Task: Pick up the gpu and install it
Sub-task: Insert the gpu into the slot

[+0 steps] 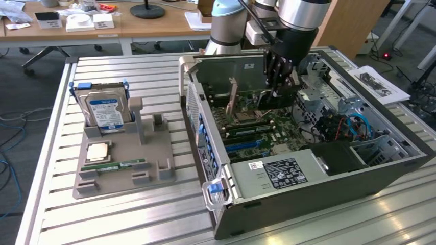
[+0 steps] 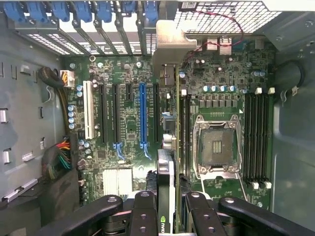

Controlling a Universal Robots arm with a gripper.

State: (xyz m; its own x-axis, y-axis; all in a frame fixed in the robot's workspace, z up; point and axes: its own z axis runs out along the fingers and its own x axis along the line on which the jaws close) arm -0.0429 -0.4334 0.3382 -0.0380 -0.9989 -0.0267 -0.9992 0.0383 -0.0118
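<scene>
My gripper (image 1: 278, 84) reaches down into the open computer case (image 1: 327, 189) and is shut on the gpu (image 1: 269, 100). In the wrist view the gpu (image 2: 166, 172) stands on edge between the black fingers (image 2: 143, 214), and its silver end bracket (image 2: 170, 46) points toward the slotted rear wall. The card hangs over the green motherboard (image 2: 128, 132), between the blue expansion slot (image 2: 142, 110) and the empty processor socket (image 2: 216, 145). Whether its lower edge touches a slot cannot be told.
A grey holder tray (image 1: 122, 178) left of the case carries a hard drive (image 1: 105, 109), a memory stick (image 1: 112, 166) and a processor chip (image 1: 97, 151). Inside the case are a power supply (image 1: 279, 173), cable bundles (image 2: 59, 157) and drive cages (image 1: 334, 109).
</scene>
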